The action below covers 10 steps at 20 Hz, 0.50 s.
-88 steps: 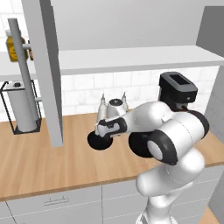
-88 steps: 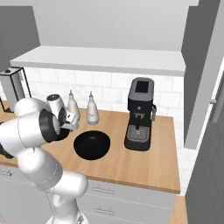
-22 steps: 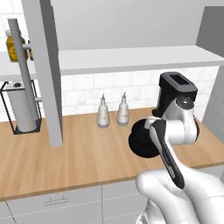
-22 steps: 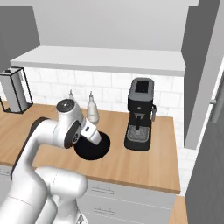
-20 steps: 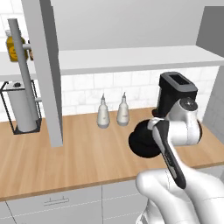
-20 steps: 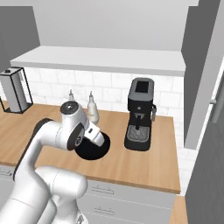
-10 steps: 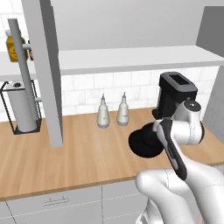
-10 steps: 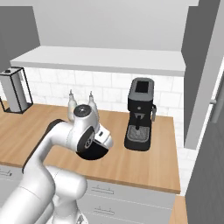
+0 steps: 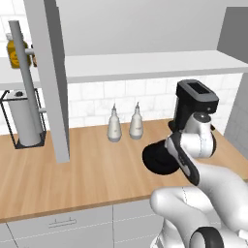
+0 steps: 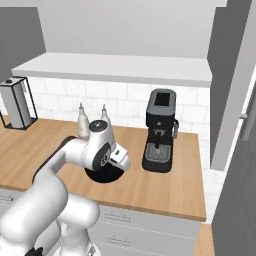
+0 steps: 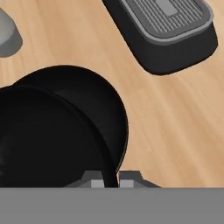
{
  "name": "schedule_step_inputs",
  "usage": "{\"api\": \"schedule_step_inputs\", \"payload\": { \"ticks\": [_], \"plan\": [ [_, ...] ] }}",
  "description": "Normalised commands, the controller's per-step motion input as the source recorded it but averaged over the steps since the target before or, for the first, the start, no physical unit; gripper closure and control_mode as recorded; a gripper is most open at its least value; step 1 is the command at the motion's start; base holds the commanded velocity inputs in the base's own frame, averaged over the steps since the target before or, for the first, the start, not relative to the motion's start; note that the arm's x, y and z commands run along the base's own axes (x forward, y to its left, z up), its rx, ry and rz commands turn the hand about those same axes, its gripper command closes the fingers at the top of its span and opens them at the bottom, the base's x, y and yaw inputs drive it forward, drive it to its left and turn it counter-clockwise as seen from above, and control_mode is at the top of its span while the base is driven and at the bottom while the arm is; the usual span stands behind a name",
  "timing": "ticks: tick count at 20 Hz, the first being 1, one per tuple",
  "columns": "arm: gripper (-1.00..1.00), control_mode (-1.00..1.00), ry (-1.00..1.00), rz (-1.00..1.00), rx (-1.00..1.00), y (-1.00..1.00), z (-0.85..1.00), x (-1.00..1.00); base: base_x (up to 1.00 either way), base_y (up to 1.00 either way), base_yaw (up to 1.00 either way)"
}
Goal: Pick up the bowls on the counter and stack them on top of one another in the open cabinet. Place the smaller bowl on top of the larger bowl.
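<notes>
Black and glossy, the round bowl (image 11: 52, 135) has its rim clamped in your gripper (image 11: 111, 178) above the wood-grain counter (image 11: 175, 122).

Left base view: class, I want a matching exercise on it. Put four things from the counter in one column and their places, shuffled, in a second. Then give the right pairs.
Things
1. bottles
2. coffee machine
3. paper roll
4. bowl

Places
a. far left of the counter, in a wire stand
b. side by side against the tiled wall, mid-counter
c. right end of the counter, at the wall
d. in the gripper, above the counter in front of the coffee machine

Pairs: 1-b, 2-c, 3-a, 4-d
</notes>
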Motion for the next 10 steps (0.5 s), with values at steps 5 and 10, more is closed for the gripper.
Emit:
{"api": "schedule_step_inputs", "payload": {
  "ticks": [5, 10],
  "plan": [
    [1.00, -1.00, 0.00, 0.00, -0.02, 0.00, -0.33, 0.01, 0.00, 0.00, 0.00],
    [1.00, -1.00, 0.00, 0.00, -0.01, 0.09, -0.35, 0.00, 0.00, 0.00, 0.00]
  ]
}}
